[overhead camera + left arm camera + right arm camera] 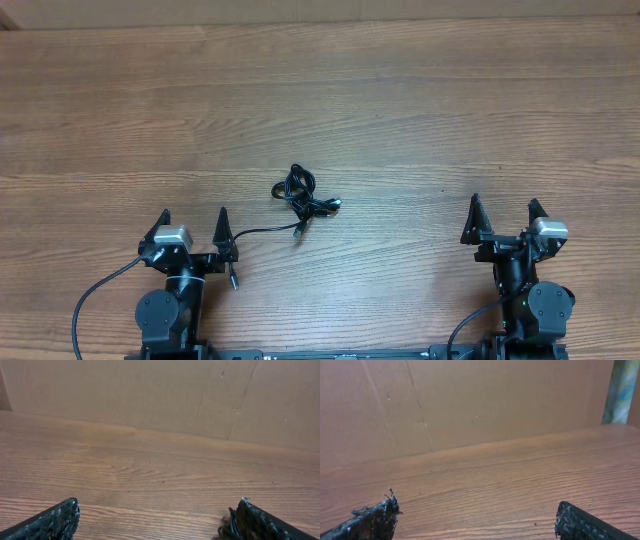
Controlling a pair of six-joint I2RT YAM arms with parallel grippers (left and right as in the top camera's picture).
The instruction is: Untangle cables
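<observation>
The cables (303, 197) lie as a small black knotted clump near the middle of the wooden table, with one thin strand trailing down-left toward my left arm. My left gripper (193, 222) stands open below and left of the clump, nothing between its fingers. In the left wrist view a bit of the cables (227, 529) peeks out beside the right fingertip (255, 520). My right gripper (505, 210) is open at the lower right, far from the clump. The right wrist view shows only bare wood between its fingers (375, 520).
The wooden table (320, 100) stretches wide behind the clump. A brown cardboard wall (160, 395) stands along the table's far edge. A short black plug end (235, 279) lies beside my left arm's base.
</observation>
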